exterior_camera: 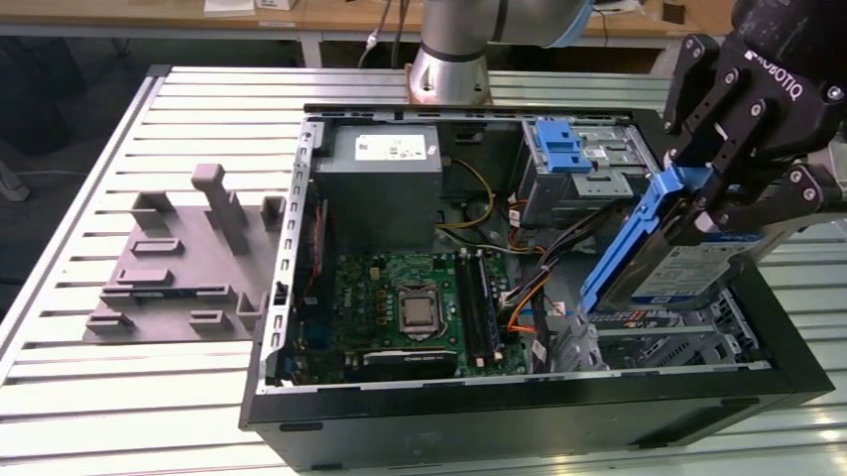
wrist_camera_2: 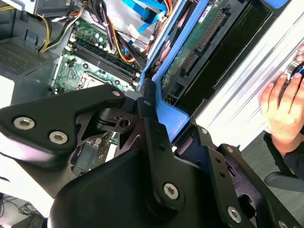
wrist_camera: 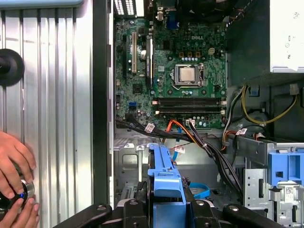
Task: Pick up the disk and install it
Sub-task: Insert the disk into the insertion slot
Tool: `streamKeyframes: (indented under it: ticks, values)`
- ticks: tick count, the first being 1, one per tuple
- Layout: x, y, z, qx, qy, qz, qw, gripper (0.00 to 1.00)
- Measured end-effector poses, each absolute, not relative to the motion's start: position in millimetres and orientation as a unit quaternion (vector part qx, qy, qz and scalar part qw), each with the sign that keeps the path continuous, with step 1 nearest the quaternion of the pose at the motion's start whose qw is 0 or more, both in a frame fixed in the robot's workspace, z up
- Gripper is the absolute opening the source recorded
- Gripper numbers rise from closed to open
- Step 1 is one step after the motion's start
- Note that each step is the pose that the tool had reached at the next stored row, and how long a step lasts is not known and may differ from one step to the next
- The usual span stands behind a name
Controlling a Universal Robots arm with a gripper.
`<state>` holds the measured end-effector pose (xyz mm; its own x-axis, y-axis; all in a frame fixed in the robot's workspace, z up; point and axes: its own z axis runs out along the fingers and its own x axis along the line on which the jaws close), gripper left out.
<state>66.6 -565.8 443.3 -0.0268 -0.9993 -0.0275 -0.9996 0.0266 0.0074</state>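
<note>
Ribbed metal surface [exterior_camera: 79,397] carries an open computer case [exterior_camera: 530,421], with a grey moulded tray [exterior_camera: 173,268] beside it on the exterior view's left. At the case's end on the exterior view's right, the black fingers [exterior_camera: 775,193] are clamped on the disk [exterior_camera: 675,273], held tilted above the drive bay. A person's hand [wrist_camera_2: 285,111] is on the surface outside the case.

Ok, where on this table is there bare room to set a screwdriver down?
The slatted table is bare on the exterior view's left, around the grey fixture, widest nearer the camera. Crowded: the open computer case, full of cables, where the gripper holds the disk.
</note>
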Motion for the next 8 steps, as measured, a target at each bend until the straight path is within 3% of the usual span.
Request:
streamKeyframes:
  ticks: [8]
  values:
    - [70.6, -565.9, 438.2, -0.698, 0.716, 0.012, 0.007, 0.36]
